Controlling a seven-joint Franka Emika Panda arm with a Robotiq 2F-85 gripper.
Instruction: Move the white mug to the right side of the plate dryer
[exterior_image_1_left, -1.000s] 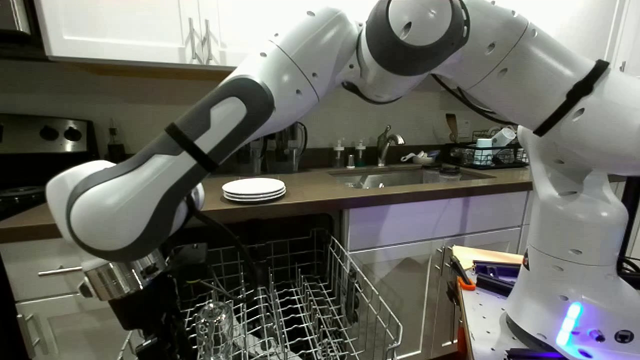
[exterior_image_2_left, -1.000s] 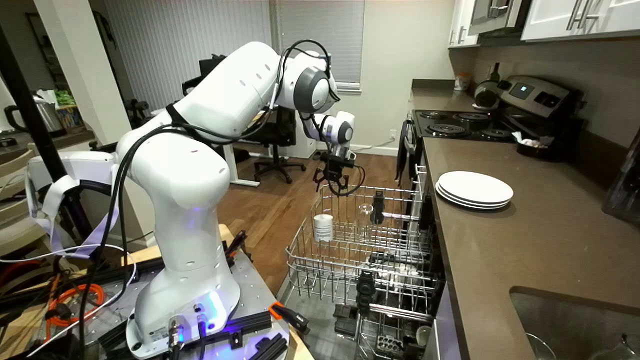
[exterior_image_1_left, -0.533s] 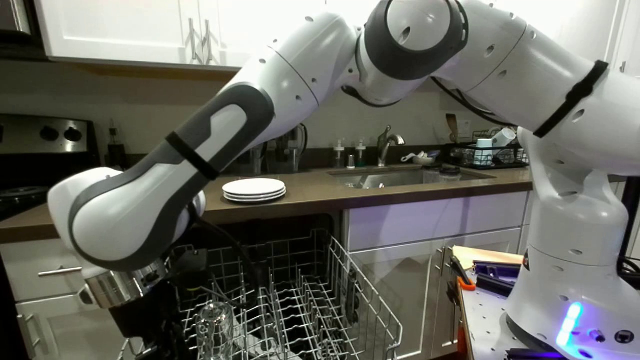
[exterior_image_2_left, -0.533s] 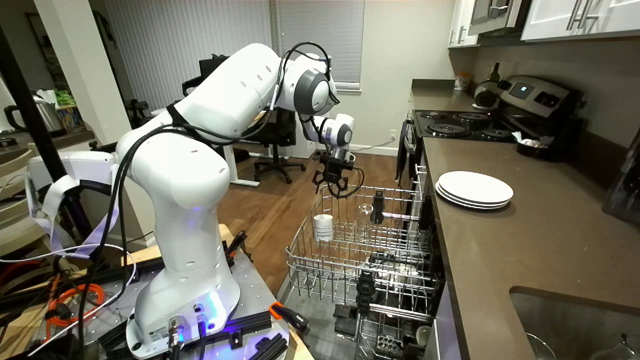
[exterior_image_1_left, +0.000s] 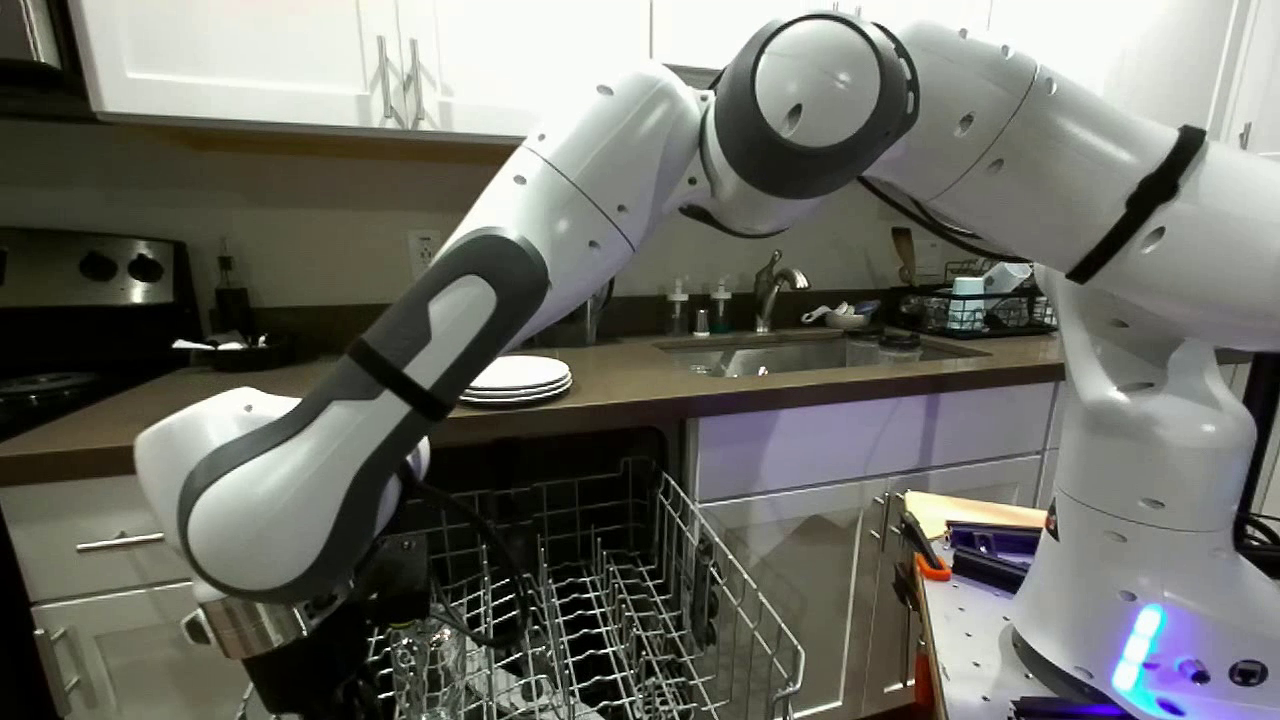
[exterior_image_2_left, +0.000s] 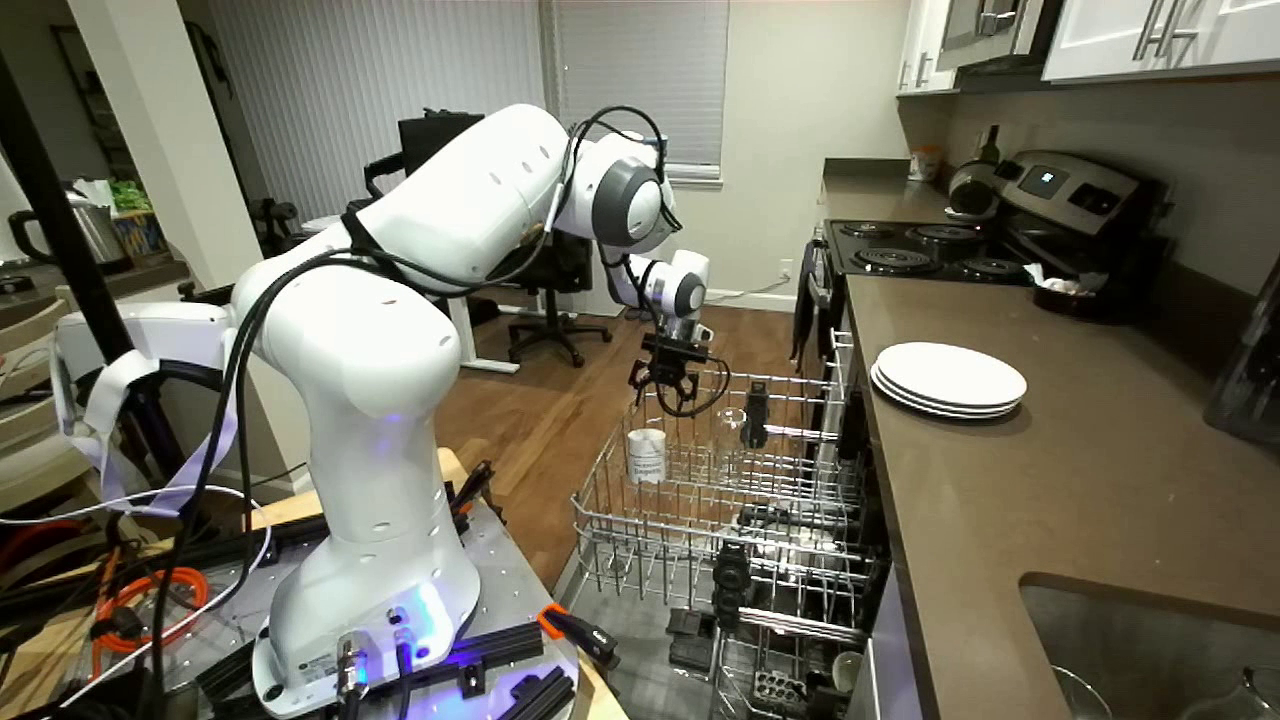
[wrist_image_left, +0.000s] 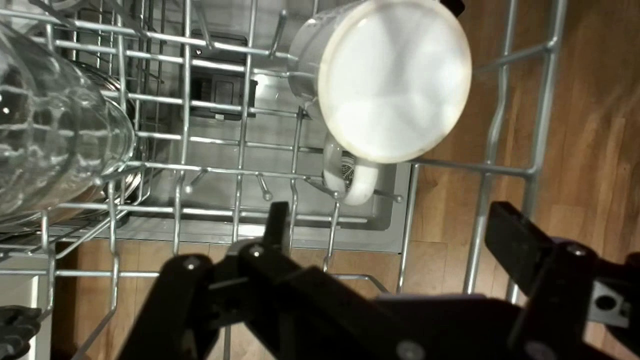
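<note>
Wrist view, left to right: we see clear glass (wrist_image_left: 55, 140) in wire rack (wrist_image_left: 531, 171), then white mug (wrist_image_left: 395, 80) in same rack, near its right-hand edge, handle (wrist_image_left: 367, 182) on side facing fingers (wrist_image_left: 517, 245). Fingers stand wide apart, holding nothing, away from mug. Past rack edge, wood floor (wrist_image_left: 595, 125). In exterior view, again left to right, we find white arm (exterior_image_2_left: 365, 345), mug bearing print too small to read near rack's left edge, fingers close by, glass, then stack of white plates (exterior_image_2_left: 948, 375) on brown surface (exterior_image_2_left: 1000, 500).
</note>
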